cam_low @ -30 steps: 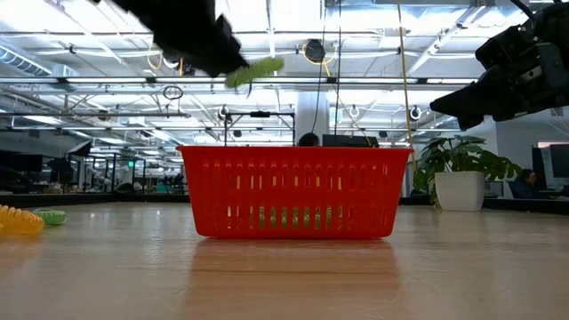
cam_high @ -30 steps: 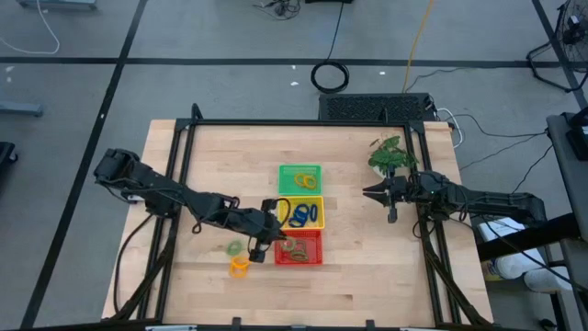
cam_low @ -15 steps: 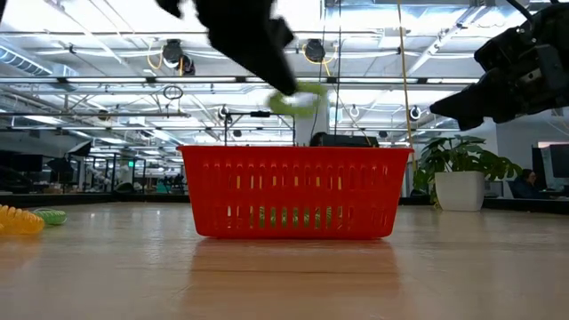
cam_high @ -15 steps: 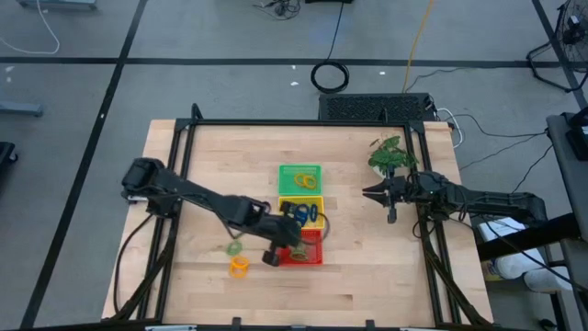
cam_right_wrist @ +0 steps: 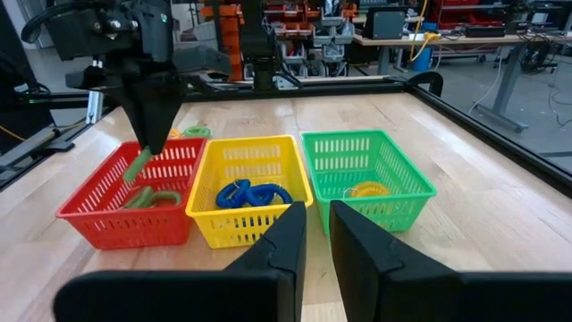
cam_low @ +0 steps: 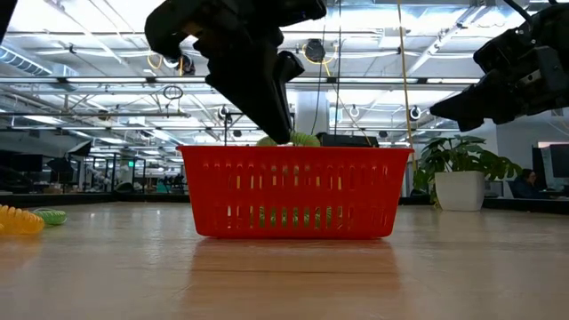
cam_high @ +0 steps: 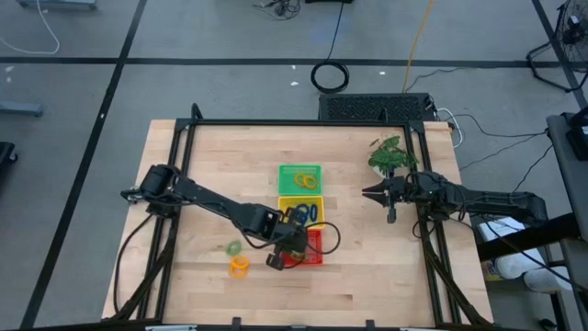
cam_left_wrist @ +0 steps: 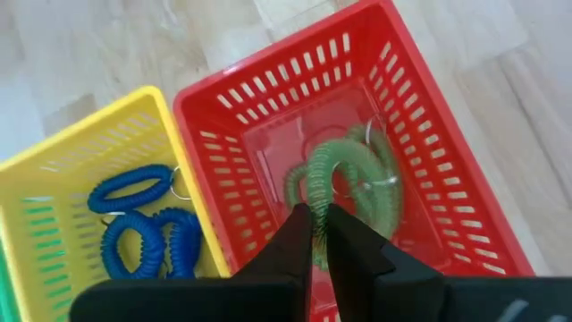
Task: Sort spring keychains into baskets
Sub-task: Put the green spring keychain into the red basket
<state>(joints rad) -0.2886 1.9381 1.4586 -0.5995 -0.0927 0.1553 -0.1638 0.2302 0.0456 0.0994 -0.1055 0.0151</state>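
- Since a second ago the left pincer (cam_left_wrist: 319,234) has swung from outside the red basket (cam_high: 317,257) to above it and dropped low; the green keychain (cam_left_wrist: 338,179) it carries now dips below the rim.
- Left pincer: fingers pressed together on the green keychain, which hangs just beyond the tips, over other green coils on the basket floor.
- Yellow basket (cam_left_wrist: 54,161) with blue keychains (cam_left_wrist: 143,228) sits just beside the pincer.
- Right pincer (cam_high: 375,194) waits well apart, fingers nearly together, holding nothing.
- Risk: coil may snag on a finger at release and ride back out.
- Risk: springy bounce could toss it over the wall.
- Three keychains (cam_high: 237,257) left on the table, behind the pincer.
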